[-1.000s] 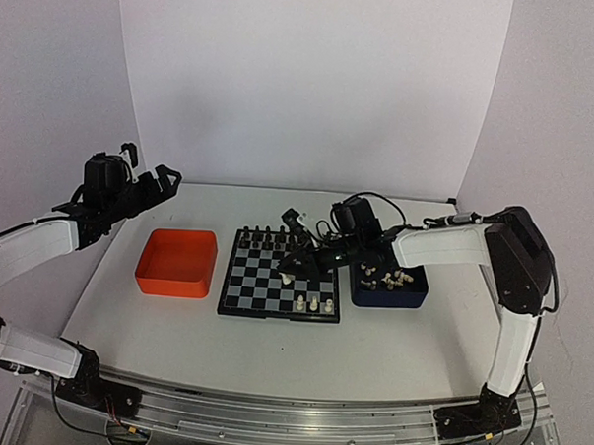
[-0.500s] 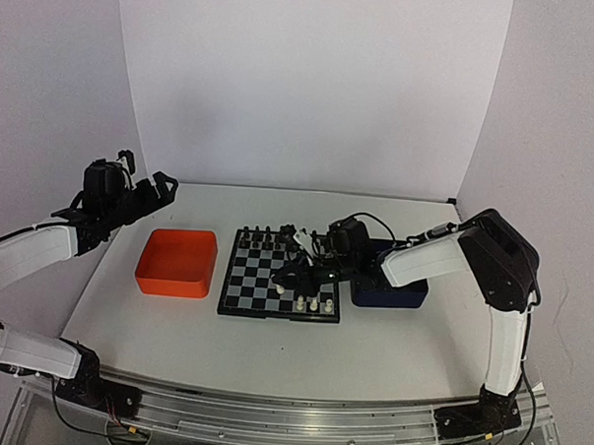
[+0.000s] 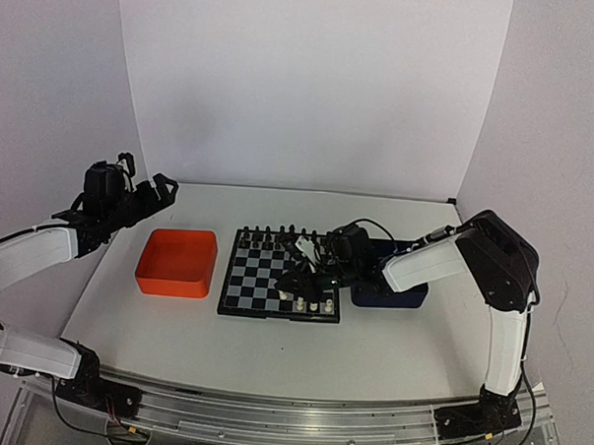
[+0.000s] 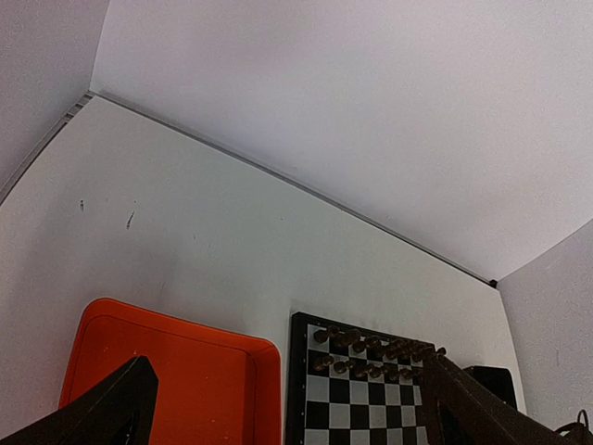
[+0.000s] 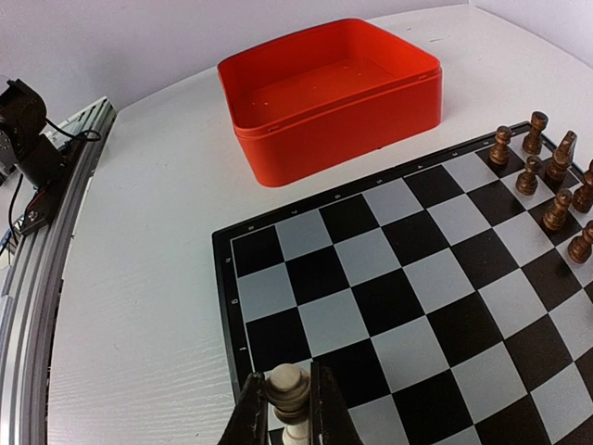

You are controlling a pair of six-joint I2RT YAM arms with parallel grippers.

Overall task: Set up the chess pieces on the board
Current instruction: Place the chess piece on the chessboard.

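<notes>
The board (image 3: 265,272) lies mid-table, with black pieces (image 3: 272,233) on its far rows and three cream-white chess pieces (image 3: 314,305) standing on its near row. My right gripper (image 3: 290,287) is low over the near row and shut on a cream-white piece (image 5: 288,387). In the right wrist view (image 5: 288,410) the piece stands upright between the fingers (image 5: 251,413) near the middle of the board's (image 5: 408,278) near edge. I cannot tell if it touches the board. My left gripper (image 3: 158,188) is open, empty and raised beyond the orange tray.
An orange tray (image 3: 177,263) sits left of the board and looks empty in the right wrist view (image 5: 334,88). A dark blue tray (image 3: 404,294) sits right of the board, mostly hidden by my right arm. Black pieces (image 5: 551,176) line the far rows.
My right gripper has moved down over the board to its near row, still holding the cream-white piece. My left arm has hardly moved.
</notes>
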